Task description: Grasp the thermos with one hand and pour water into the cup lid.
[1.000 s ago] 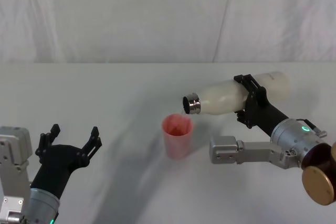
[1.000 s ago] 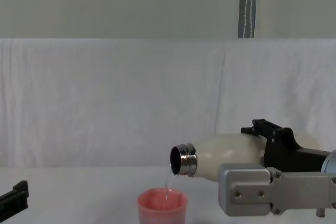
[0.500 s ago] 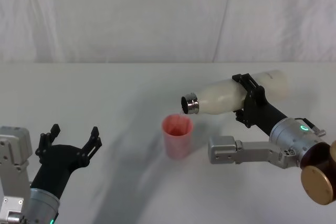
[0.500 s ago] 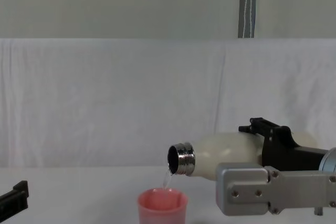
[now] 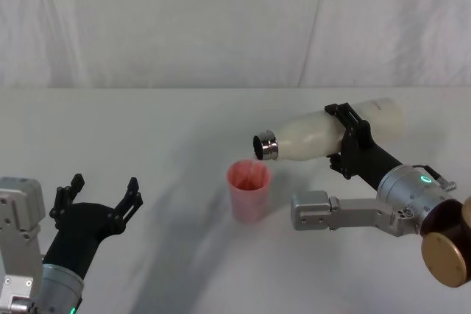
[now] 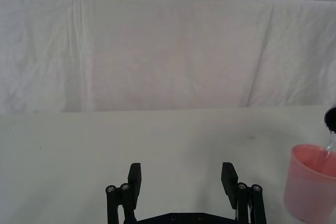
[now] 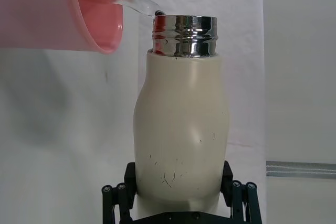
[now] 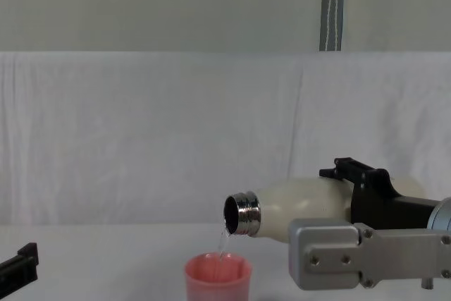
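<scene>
Presently the right gripper (image 5: 346,141), jaws clamped around the thermos (image 5: 324,135), holds it nearly horizontal, neck pointing left above the cup lid (image 5: 249,190) at table centre, water (image 8: 223,242) falling in; left gripper (image 5: 99,195) idles near-left, jaws spread.

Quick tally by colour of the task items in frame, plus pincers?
Cream-white: 1, the thermos, tipped over, held in the right pincer
Pink: 1, the cup lid, upright on the table
Clear: 1, the water stream running into the cup
Black pincers: 2, the left pincer open and idle
Total: 5
</scene>
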